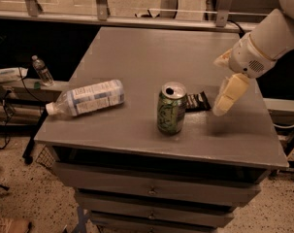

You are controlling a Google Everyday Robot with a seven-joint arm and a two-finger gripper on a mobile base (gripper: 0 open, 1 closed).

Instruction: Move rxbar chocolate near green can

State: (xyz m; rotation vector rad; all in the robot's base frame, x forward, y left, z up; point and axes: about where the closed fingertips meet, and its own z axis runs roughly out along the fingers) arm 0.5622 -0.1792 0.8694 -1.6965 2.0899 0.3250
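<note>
The green can [171, 108] stands upright near the front middle of the grey table [137, 57]. The rxbar chocolate [198, 101], a flat black bar, lies on the table just right of the can and behind it, close to or touching it. My gripper [218, 86] hovers to the right of the bar, a little above the table, with its pale fingers [229, 93] apart and nothing between them. The bar lies free of the gripper.
A large clear plastic bottle [88, 97] with a white label lies on its side at the table's left front. A small bottle [41, 71] stands on a shelf beyond the left edge. The table's right edge is close to the gripper.
</note>
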